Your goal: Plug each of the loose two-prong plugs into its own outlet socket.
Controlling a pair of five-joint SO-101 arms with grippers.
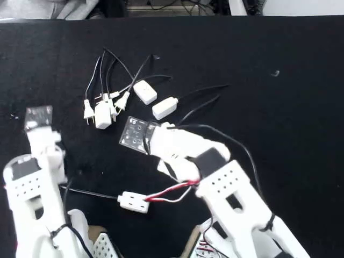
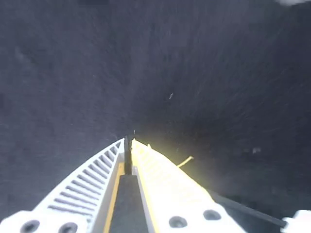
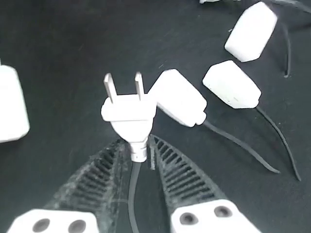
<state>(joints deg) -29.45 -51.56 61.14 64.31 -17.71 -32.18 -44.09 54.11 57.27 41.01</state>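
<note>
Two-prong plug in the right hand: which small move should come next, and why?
Probably turn the right hand so the two-prong plug faces the nearest socket block; its prongs now point past that block, which lies just beside it.

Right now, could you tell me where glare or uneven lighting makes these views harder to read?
Left wrist view: a bright glow washes over one finger of the shut left gripper; the black cloth around is dim. Right wrist view: even light, the plug in the right gripper shows both prongs plainly. High view: the white plug cluster glares against the cloth.
</note>
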